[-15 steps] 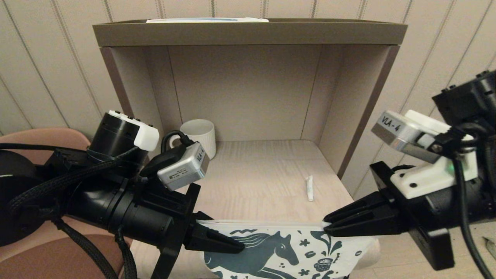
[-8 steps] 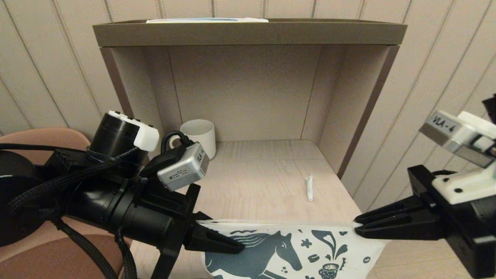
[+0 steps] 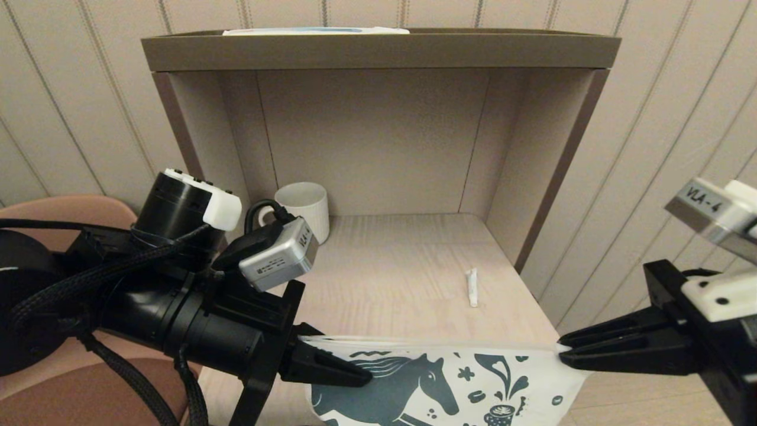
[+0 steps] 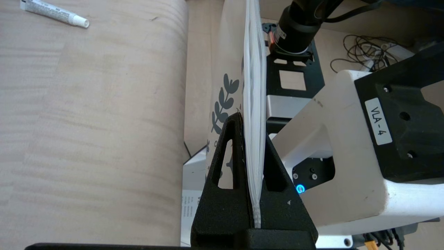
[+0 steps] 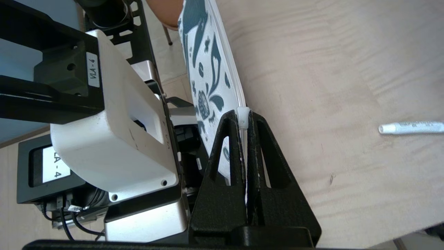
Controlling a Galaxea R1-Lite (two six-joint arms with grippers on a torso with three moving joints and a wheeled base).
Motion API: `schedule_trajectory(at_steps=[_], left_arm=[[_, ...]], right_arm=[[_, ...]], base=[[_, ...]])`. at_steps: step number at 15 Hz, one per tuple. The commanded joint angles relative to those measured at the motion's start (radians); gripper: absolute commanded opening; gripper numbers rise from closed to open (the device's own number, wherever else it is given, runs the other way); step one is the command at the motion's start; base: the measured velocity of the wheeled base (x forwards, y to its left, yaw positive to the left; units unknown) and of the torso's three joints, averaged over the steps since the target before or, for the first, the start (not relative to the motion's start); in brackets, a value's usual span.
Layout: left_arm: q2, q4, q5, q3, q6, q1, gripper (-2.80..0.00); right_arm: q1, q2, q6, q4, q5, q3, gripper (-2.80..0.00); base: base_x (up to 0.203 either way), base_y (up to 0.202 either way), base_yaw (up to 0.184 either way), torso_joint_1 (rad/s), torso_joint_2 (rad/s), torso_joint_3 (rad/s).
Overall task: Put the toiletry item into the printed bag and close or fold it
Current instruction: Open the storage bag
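Note:
The printed bag (image 3: 437, 384), white with a dark teal horse and cup, hangs stretched at the table's front edge between both grippers. My left gripper (image 3: 361, 374) is shut on the bag's left top corner, whose edge (image 4: 255, 114) runs between its jaws. My right gripper (image 3: 565, 349) is shut on the white zip slider (image 5: 242, 117) at the bag's right top corner. The toiletry item (image 3: 472, 287), a slim white tube, lies alone on the table behind the bag, also seen as the tube (image 4: 53, 13) and the tube (image 5: 411, 127) from the wrists.
A ribbed white mug (image 3: 304, 207) stands at the back left of the wooden table (image 3: 390, 278), inside an open-fronted brown cabinet (image 3: 378, 50). A pink chair (image 3: 65, 213) sits to the left. Striped wall panels flank the cabinet.
My right gripper has pulled rightward along the bag's top edge, from near the middle-right to the far right corner, drawing the bag taut. The left gripper and the tube stayed put.

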Motion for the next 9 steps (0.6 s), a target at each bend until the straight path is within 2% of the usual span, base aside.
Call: schedule_trajectory(at_steps=[1, 9], left_arm=[[0.0, 0.0, -0.006, 0.0, 0.002, 0.001, -2.8], [0.0, 0.0, -0.006, 0.0, 0.002, 0.001, -2.8]], right_arm=[[-0.008, -0.006, -0.004, 0.002, 0.005, 0.007, -2.8], [-0.05, -0.046, -0.006, 0.002, 0.005, 0.032, -2.8]], base=[[0.0, 0.0, 0.0, 0.0, 0.0, 0.0], [0.0, 0.0, 0.0, 0.0, 0.0, 0.0]])
